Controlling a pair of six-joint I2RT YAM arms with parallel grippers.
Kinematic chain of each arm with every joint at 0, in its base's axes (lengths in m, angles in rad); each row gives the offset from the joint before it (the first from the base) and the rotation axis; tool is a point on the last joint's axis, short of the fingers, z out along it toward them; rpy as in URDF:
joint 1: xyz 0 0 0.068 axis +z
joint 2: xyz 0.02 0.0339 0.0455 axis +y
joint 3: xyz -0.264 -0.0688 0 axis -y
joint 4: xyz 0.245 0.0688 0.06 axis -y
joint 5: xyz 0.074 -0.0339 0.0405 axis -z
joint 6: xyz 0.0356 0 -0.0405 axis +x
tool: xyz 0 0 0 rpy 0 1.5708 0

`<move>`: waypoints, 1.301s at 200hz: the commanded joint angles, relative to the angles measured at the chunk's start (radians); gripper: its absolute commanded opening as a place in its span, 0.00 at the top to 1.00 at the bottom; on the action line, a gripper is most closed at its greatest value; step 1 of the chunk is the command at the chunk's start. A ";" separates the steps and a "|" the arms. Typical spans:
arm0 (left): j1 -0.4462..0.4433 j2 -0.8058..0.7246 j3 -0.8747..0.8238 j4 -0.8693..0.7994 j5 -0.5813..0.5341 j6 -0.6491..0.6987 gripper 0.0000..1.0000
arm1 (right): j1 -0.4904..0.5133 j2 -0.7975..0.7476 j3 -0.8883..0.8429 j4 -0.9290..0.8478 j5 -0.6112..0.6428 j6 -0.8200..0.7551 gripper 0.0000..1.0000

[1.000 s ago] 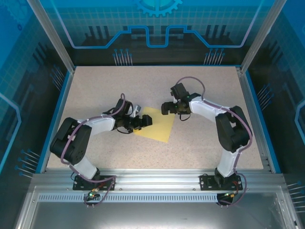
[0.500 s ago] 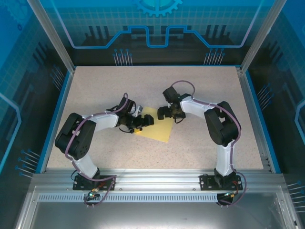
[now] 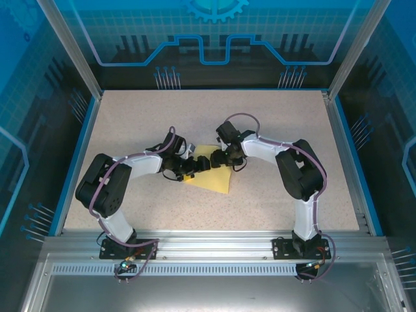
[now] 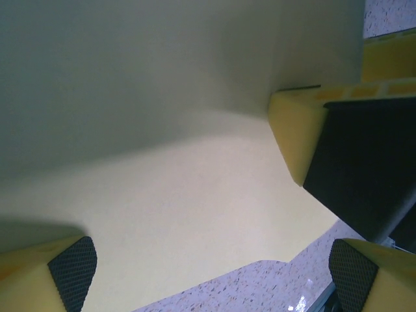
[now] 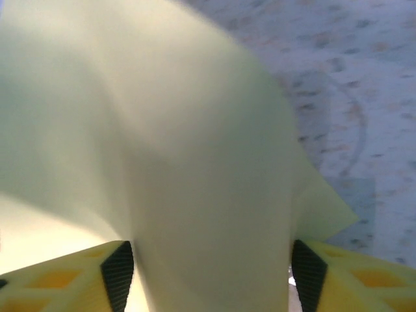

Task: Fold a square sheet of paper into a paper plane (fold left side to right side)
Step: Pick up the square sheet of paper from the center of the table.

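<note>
Right hand [image 5: 211, 276]: pads either side of a raised hump of the square sheet of paper [image 5: 162, 162], can't tell if it's pinched. Left hand [image 4: 213, 273] is wide open, sheet beneath it. I'd grip the edge only, carry it low and press the rest to the tabletop [image 3: 130, 117] with the left.

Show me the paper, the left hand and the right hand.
paper [image 3: 214, 181], top view, bare near part of the sheet.
left hand [image 4: 211, 266], left wrist view, midway between its fingertips.
right hand [image 5: 211, 276], right wrist view, midway between its fingertips.

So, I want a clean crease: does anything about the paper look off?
Yes. The square sheet of paper isn't lying flat: it humps up between the fingers of the right gripper, so a crease there may come out crooked.
</note>
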 commanded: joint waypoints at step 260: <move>0.153 -0.616 -0.014 0.258 0.301 0.248 0.01 | -0.277 -0.685 -0.194 0.219 -1.141 -0.343 0.74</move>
